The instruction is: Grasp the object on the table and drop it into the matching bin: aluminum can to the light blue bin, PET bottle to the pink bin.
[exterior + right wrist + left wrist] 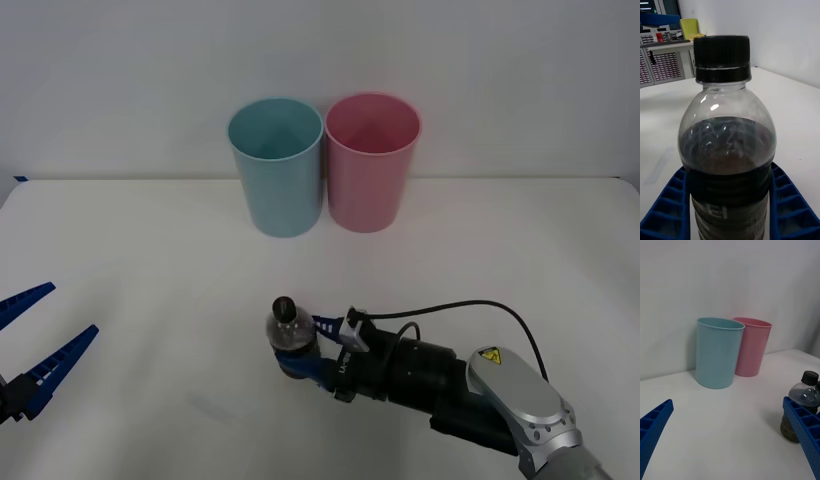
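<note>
The PET bottle (pixel 290 338) stands upright on the white table (pixel 150 270), clear with a black cap and a dark lower half. My right gripper (pixel 318 350) reaches in from the right and is shut on its lower half; in the right wrist view the blue fingers (pixel 790 202) press both sides of the bottle (pixel 728 127). The light blue bin (pixel 276 165) and the pink bin (pixel 371 160) stand side by side at the back, pink on the right. My left gripper (pixel 68 310) hovers open at the far left, holding nothing.
In the left wrist view both bins (pixel 719 352) stand against the wall, and the bottle (pixel 805 395) shows partly behind one finger. Bare tabletop lies between the bottle and the bins. A black cable (pixel 470 306) loops over the right arm.
</note>
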Robot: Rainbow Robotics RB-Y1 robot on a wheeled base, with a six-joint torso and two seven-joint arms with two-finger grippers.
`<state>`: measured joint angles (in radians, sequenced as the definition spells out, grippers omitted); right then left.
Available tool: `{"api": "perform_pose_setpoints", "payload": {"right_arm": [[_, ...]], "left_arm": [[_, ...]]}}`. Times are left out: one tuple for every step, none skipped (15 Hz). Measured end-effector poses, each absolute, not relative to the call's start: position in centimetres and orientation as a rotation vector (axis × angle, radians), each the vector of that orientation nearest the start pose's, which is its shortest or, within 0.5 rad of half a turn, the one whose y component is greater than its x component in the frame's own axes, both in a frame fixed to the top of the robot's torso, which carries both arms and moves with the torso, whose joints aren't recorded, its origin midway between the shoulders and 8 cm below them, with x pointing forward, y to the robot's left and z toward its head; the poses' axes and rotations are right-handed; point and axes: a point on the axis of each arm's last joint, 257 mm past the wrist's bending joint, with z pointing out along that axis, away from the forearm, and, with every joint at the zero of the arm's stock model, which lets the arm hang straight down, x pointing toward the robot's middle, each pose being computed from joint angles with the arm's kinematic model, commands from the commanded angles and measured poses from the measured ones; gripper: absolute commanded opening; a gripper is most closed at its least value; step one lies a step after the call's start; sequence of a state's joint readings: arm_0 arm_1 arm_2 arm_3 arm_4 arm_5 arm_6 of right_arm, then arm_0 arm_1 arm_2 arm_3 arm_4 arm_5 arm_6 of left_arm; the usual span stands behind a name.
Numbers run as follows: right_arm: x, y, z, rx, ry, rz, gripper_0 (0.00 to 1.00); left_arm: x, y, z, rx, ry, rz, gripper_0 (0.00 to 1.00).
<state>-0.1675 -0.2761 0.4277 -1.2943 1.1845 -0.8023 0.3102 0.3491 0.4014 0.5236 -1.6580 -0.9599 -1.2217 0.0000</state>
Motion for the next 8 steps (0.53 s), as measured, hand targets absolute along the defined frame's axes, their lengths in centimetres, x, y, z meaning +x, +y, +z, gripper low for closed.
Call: {"api": "perform_pose_setpoints", "payload": {"right_arm": [[39.7, 3.8, -29.9, -1.057, 1.403, 0.807, 0.00], [39.7, 3.8, -29.8, -1.056, 1.399, 0.810, 0.00], [39.7, 3.8, -29.5, -1.053, 1.393, 0.813, 0.00], [39.6, 3.8, -29.2, -1.051, 1.384, 0.814, 0.00], [39.4, 3.7, -28.6, -1.048, 1.372, 0.813, 0.00], [39.3, 3.4, -28.1, -1.043, 1.362, 0.810, 0.00], [39.1, 3.1, -27.5, -1.036, 1.354, 0.810, 0.00], [38.9, 2.7, -27.0, -1.029, 1.348, 0.809, 0.00]], "left_arm": [[34.2, 33.0, -16.9, 0.465, 1.441, -0.567, 1.00], [34.2, 33.0, -16.9, 0.465, 1.441, -0.567, 1.00], [34.2, 33.0, -16.9, 0.465, 1.441, -0.567, 1.00], [34.2, 33.0, -16.9, 0.465, 1.441, -0.567, 1.00], [34.2, 33.0, -16.9, 0.465, 1.441, -0.567, 1.00], [34.2, 33.0, -16.9, 0.465, 1.441, -0.567, 1.00], [34.2, 33.0, -16.9, 0.465, 1.441, -0.567, 1.00], [34.2, 33.0, -16.9, 0.465, 1.441, -0.567, 1.00]]}}
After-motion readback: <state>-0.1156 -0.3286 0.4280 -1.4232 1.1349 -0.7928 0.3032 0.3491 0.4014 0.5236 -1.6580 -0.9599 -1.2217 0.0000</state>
